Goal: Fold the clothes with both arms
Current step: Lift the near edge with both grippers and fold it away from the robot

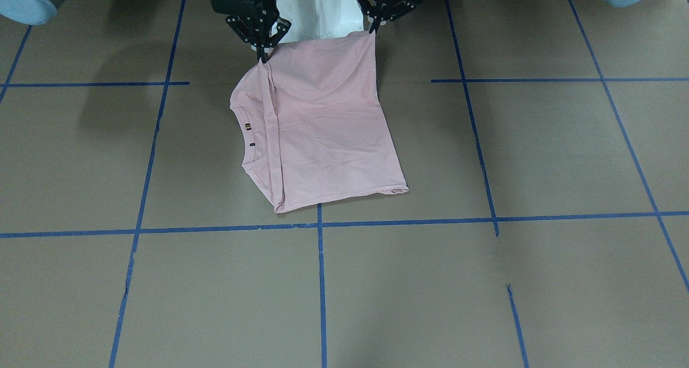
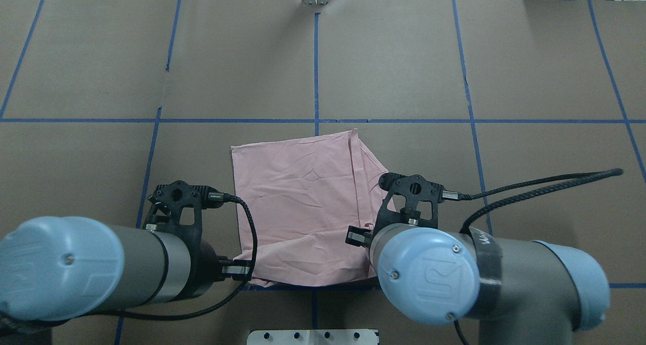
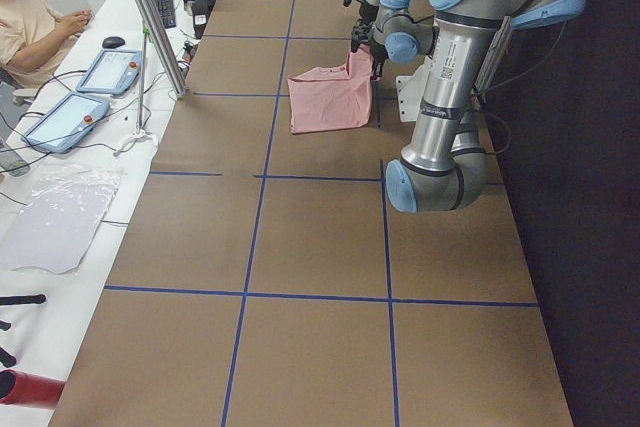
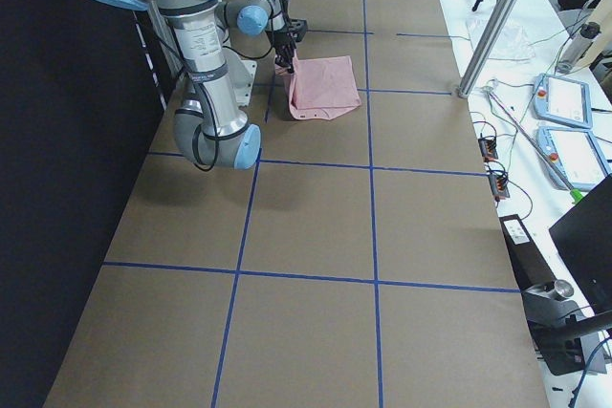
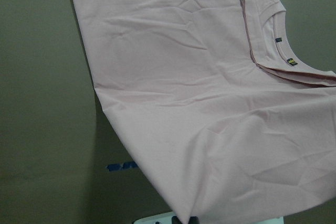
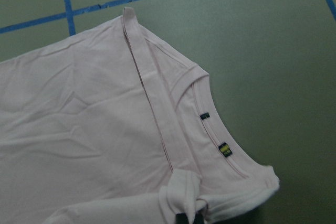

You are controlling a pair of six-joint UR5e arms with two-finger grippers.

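The pale pink T-shirt lies folded on the brown table with its plain side up; the dog print is hidden. Its ribbed collar with two small labels is on my right arm's side. My left gripper is shut on the shirt's corner nearest the robot base. My right gripper is shut on the other near corner, beside the collar. Both hold that edge lifted, and the far edge rests on the table. The overhead view shows the shirt between both wrists. The right wrist view shows bunched cloth at the fingertips.
The white pedestal base stands right behind the lifted edge. Blue tape lines grid the table. An operator sits with tablets beyond the table's far side. A metal post stands at that edge.
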